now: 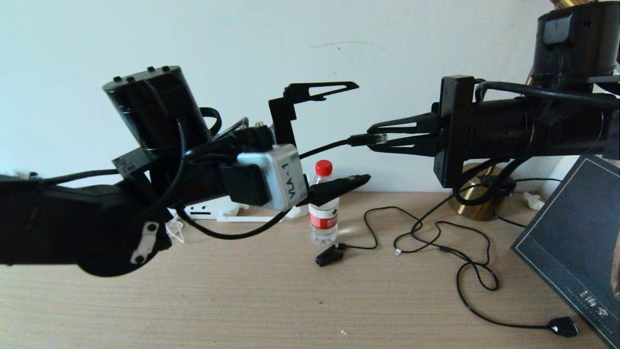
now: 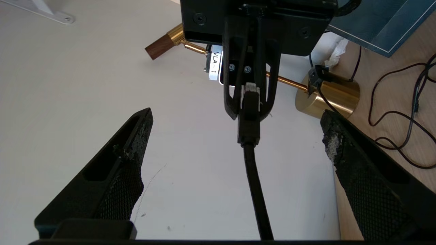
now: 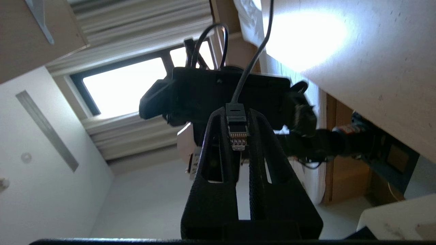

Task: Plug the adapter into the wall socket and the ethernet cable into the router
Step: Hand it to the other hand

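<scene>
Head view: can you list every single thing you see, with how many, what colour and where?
ethernet cable: one, black, plug pinched in the right gripper, in the air
water bottle: one, clear with red cap, mid-table
router: one, white, at the wall behind the left arm
black cords: several, looping over the table's right half
clip-like plug: one, black, before the bottle
lamp base: one, brass, right rear
book: one, dark blue, right edge
left gripper: one, black, open
right gripper: one, black, shut

The router is mostly hidden behind the left arm; only 1 white edge shows.
</scene>
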Motion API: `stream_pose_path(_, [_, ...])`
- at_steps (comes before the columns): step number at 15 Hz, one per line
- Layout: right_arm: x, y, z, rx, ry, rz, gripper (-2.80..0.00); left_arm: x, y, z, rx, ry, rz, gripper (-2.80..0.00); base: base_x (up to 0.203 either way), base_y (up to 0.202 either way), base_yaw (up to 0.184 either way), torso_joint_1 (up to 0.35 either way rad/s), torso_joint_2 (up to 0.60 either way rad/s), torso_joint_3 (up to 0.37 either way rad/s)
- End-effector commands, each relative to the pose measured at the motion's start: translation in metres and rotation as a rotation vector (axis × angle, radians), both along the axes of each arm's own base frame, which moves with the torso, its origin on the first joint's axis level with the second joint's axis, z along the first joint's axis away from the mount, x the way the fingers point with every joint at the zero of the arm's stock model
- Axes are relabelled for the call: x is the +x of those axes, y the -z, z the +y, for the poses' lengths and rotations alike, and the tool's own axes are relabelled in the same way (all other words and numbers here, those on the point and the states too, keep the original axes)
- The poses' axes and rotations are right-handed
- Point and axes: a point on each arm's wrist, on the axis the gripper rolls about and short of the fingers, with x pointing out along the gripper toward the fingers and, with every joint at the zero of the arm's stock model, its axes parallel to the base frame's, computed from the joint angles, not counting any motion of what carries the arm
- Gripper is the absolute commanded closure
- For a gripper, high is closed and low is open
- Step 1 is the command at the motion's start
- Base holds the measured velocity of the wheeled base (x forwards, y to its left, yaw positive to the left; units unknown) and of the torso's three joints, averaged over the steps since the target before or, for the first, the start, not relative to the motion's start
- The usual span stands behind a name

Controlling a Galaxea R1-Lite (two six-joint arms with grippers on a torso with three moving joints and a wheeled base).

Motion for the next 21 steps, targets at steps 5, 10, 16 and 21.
stream_pose_path(5, [0.002,0.001,-0.006,0.009,-0.012,0.019,0.00,0.007,0.004,-0.005,0.002,0.001,-0.001,-2.80,0.000,0.000,0.000,0.000,0.00,0.000])
stream_pose_path(10, [0.000,-0.001,-0.009,0.013,-0.021,0.017,0.00,0.007,0.004,-0.003,0.000,0.000,0.007,-2.80,0.000,0.000,0.000,0.000,0.00,0.000])
stream_pose_path(16, [-0.001,-0.001,-0.011,0.015,-0.027,0.017,0.00,0.006,0.003,-0.003,-0.005,0.000,0.014,-2.80,0.000,0.000,0.000,0.000,0.00,0.000])
stream_pose_path(21, [0.000,0.000,-0.010,0.014,-0.027,0.018,0.00,0.006,0.004,-0.005,-0.003,0.006,0.016,-2.80,0.000,0.000,0.000,0.000,0.00,0.000])
